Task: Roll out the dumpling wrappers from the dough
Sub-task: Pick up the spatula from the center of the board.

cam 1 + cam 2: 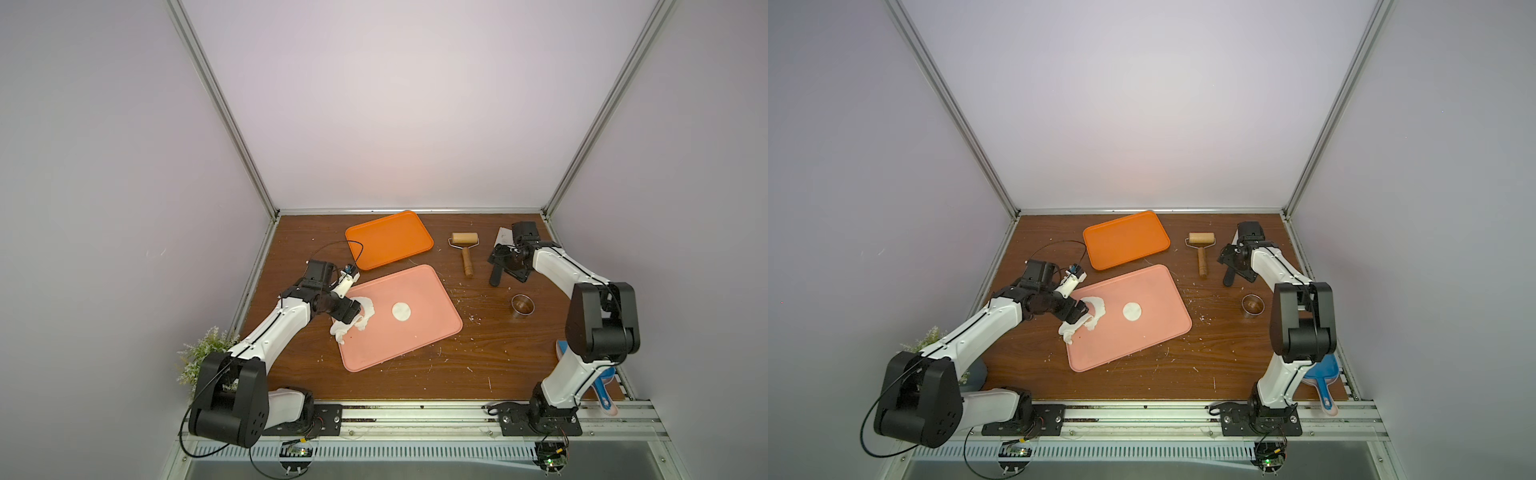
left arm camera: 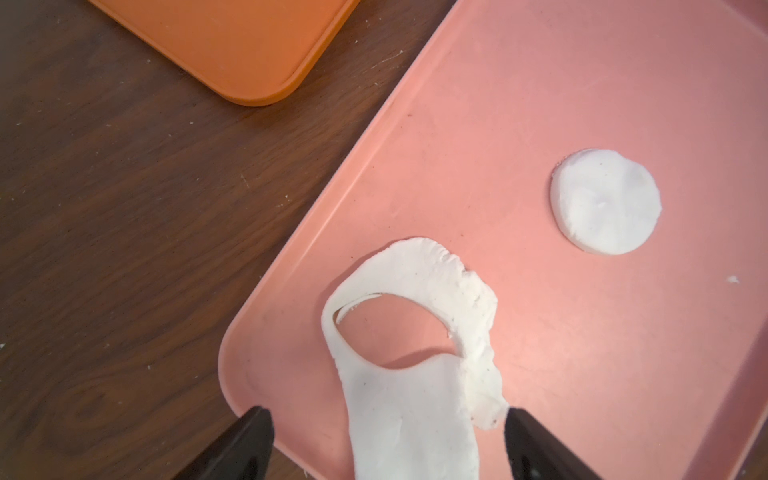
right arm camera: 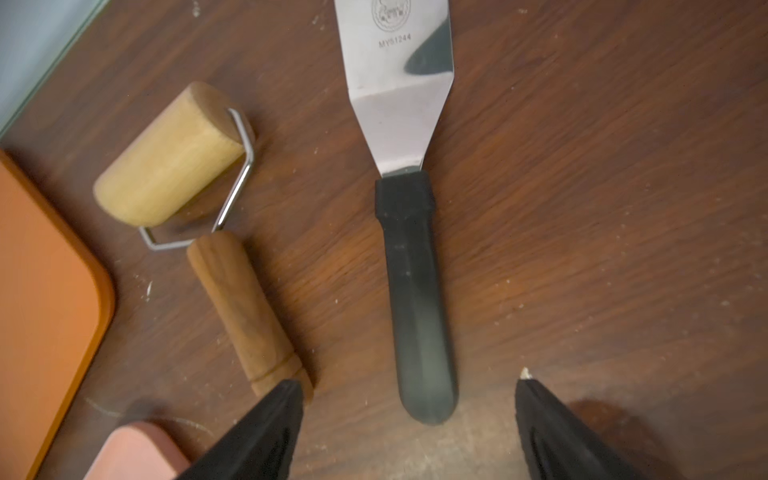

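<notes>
One round white dumpling wrapper [image 1: 401, 311] [image 1: 1132, 311] [image 2: 606, 201] lies flat in the middle of the pink tray [image 1: 415, 345] [image 2: 540, 83]. A leftover dough sheet [image 1: 368, 309] [image 2: 415, 399] with a round hole cut in it lies at the tray's left edge and hangs over it. My left gripper [image 1: 355, 321] [image 2: 386, 415] stands open astride this sheet. My right gripper [image 1: 505, 268] [image 3: 409, 378] is open above the black handle of a metal spatula [image 3: 415, 291] [image 1: 494, 276], which lies on the table untouched.
A wooden roller [image 1: 465, 243] [image 3: 174, 158] lies left of the spatula. The metal ring cutter [image 1: 523, 305] stands on the table to the right of the pink tray. An orange tray [image 1: 388, 239] sits at the back. A plant [image 1: 203, 353] and a blue scoop [image 1: 602, 386] flank the front corners.
</notes>
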Tool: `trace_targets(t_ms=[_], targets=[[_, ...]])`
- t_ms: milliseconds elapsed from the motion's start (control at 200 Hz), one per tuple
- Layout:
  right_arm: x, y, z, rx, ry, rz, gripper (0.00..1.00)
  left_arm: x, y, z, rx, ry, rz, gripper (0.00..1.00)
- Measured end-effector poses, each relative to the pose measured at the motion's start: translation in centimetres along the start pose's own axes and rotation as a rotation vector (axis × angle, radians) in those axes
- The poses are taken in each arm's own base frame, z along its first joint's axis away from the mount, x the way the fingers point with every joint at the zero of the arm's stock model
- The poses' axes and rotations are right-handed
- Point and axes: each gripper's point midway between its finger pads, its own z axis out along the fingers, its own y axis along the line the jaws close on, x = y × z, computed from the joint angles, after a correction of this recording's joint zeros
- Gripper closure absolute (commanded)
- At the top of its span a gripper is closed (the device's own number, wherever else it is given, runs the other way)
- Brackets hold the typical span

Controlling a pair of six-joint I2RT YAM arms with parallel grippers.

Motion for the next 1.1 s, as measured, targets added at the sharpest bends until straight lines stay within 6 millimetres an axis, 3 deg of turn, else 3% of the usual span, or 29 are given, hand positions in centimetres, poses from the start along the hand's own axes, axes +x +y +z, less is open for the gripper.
trace_targets(t_ms=[325, 510, 686, 761, 1031, 1101], targets=[[-3.6, 1.3, 5.6, 0.070, 0.011, -0.057, 0.29, 0.1, -0.1, 0.2, 0.006, 0.007, -0.001, 0.09], [-4.3, 1.1, 7.9, 0.112, 0.030, -0.081, 0.31, 0.1, -0.1, 0.2, 0.006, 0.007, -0.001, 0.09], [-4.7, 0.4, 8.1, 0.134, 0.030, -0.085, 0.36, 0.1, -0.1, 0.2, 0.006, 0.007, -0.001, 0.09], [-4.9, 0.0, 8.2, 0.139, 0.030, -0.081, 0.45, 0.2, -0.1, 0.2, 0.006, 0.007, 0.000, 0.09], [-5.0, -0.4, 8.3, 0.143, 0.039, -0.093, 0.50, 0.2, -0.1, 0.2, 0.006, 0.007, 0.000, 0.09], [-5.2, -0.3, 8.4, 0.143, 0.038, -0.100, 0.56, 0.2, -0.1, 0.2, 0.006, 0.007, 0.000, 0.09]])
